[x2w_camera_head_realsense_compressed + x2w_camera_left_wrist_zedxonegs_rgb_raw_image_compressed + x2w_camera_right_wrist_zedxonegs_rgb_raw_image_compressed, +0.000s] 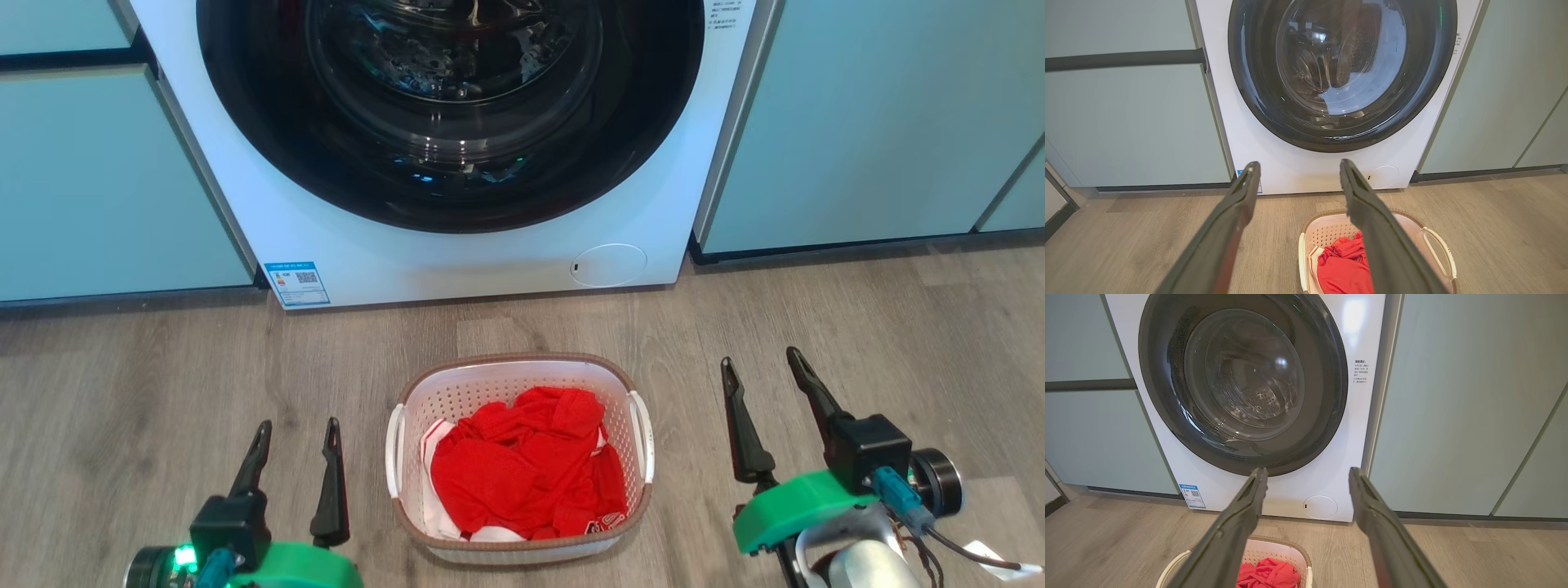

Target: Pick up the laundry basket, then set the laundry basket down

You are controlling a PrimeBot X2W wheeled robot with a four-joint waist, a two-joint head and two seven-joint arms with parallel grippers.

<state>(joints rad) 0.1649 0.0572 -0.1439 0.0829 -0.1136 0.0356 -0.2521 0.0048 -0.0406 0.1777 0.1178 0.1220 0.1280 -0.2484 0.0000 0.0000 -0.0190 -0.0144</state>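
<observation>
**Head view.** Surface: a grey-brown wood-plank floor (163, 367). Room: one white front-loading washing machine (490, 265) with a dark round glass door, set between pale teal cabinet fronts (882, 122). Count: one small white perforated plastic laundry basket (514, 359) with a brown rim, two white side handles (645, 437), and one heap of red cloth (522, 474) inside it. The basket stands upright on the floor in front of the machine, between the two grippers and touching neither. The left gripper (298, 425) and the right gripper (758, 357) each have their fingers spread apart and hold nothing.

**Left wrist view.** The two fingers are parted and empty. The basket sits low on the floor beyond them, partly hidden behind the right-hand finger.

**Right wrist view.** The two fingers are parted and empty. The basket lies at the bottom edge, partly behind the left-hand finger.
</observation>
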